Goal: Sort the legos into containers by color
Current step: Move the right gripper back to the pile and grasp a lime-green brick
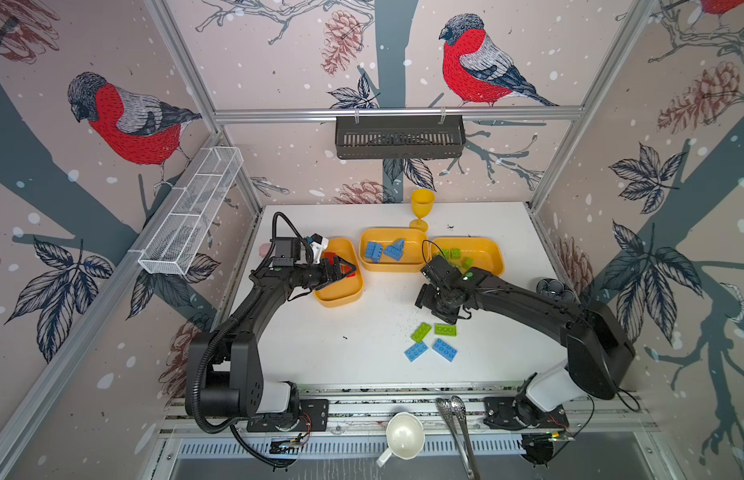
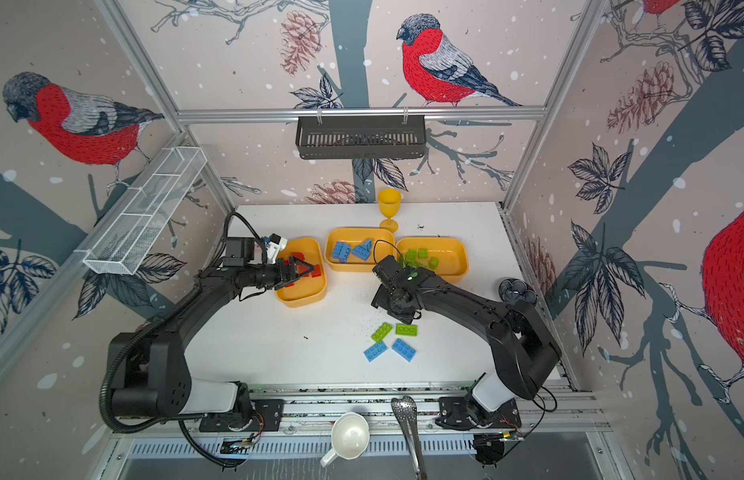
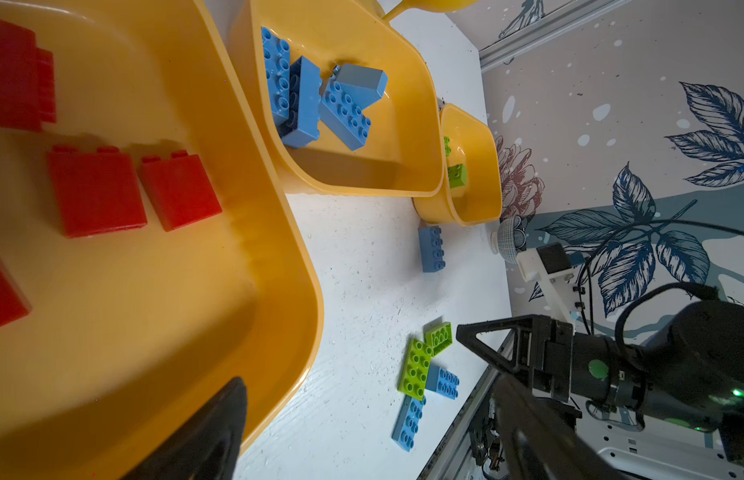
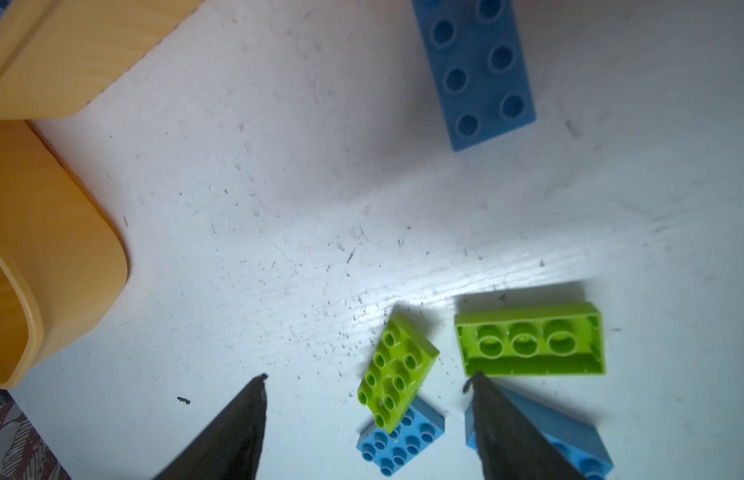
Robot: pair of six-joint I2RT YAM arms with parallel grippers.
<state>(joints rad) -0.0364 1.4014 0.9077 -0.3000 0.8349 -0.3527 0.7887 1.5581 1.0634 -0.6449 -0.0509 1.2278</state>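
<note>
Three yellow-orange containers stand in a row: the left one (image 1: pixel 340 300) holds red legos (image 3: pixel 96 191), the middle one (image 1: pixel 393 266) blue legos (image 1: pixel 383 250), the right one (image 1: pixel 488 249) green legos (image 1: pixel 455 252). My left gripper (image 1: pixel 347 268) hangs open and empty over the red tray. On the table lie two lime legos (image 1: pixel 421 331) (image 1: pixel 445 329) and two blue legos (image 1: pixel 416 351) (image 1: pixel 444 349). My right gripper (image 4: pixel 367 377) is open and empty just above a lime brick (image 4: pixel 397 370). Another blue brick (image 4: pixel 478 70) lies nearer the trays.
A yellow goblet (image 1: pixel 421 208) stands behind the trays. A white mesh basket (image 1: pixel 191 212) hangs on the left wall and a black basket (image 1: pixel 399 137) on the back rail. A dark bowl (image 1: pixel 555 289) sits at the right edge. A white cup (image 1: pixel 403 436) and tongs (image 1: pixel 457 424) lie in front.
</note>
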